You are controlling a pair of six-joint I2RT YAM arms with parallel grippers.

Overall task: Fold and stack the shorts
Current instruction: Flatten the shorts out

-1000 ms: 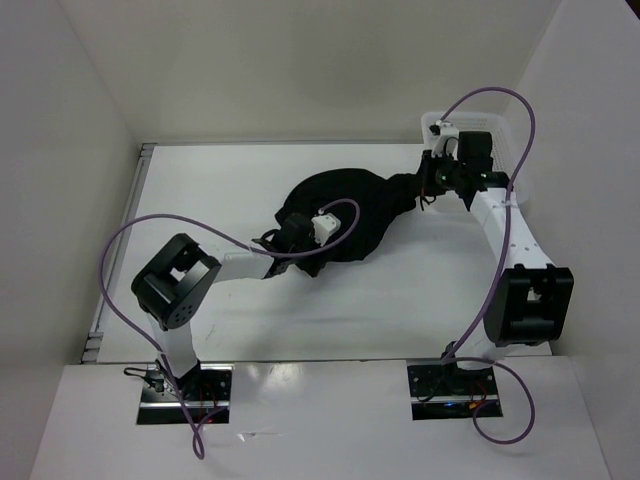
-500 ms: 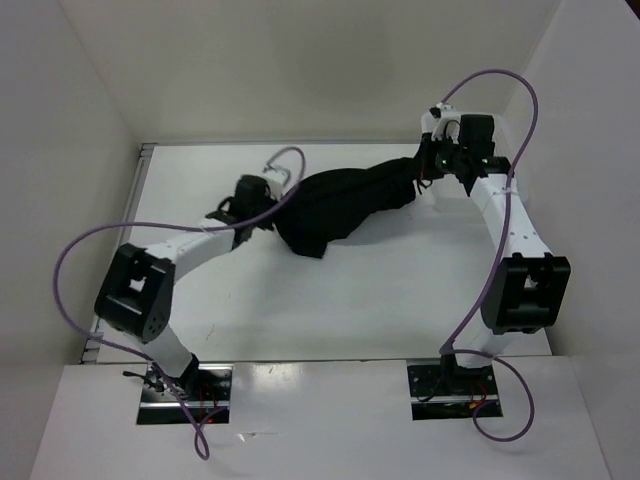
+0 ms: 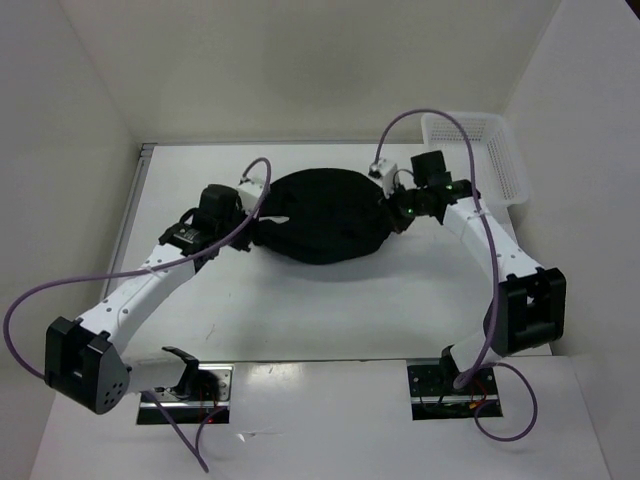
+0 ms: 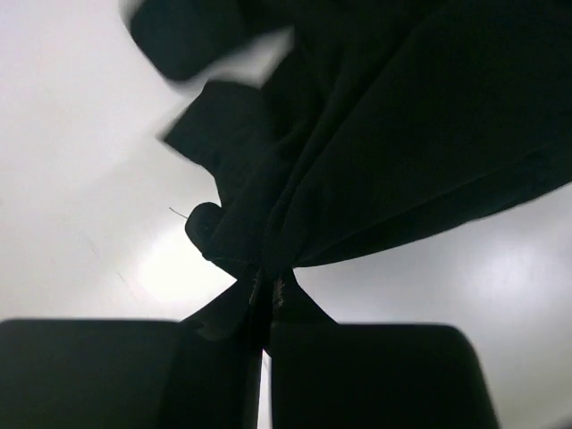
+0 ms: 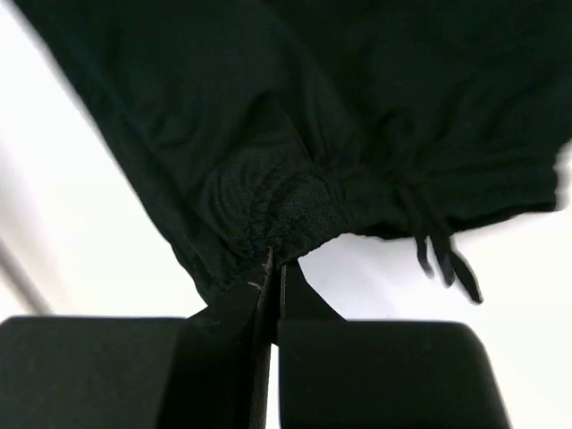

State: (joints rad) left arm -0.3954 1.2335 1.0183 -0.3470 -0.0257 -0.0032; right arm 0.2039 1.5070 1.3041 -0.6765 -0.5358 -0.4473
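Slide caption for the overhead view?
Left gripper and right gripper pinch opposite ends of black shorts over the table; white basket far right.

Items counted on the bench [image 3: 330, 300]:
- Black shorts [image 3: 320, 215]: one pair.
- White mesh basket [image 3: 500, 160]: one, beyond the shorts to their right.
- Robot arms: two, the left arm [image 3: 140, 290] left of the shorts and the right arm [image 3: 495, 245] right of them.
- Purple cables: two, the left cable [image 3: 20, 310] and the right cable [image 3: 440, 115].

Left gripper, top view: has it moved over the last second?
Yes. The left gripper, shut on the shorts, has gone left, from near the middle of the table toward its left edge.
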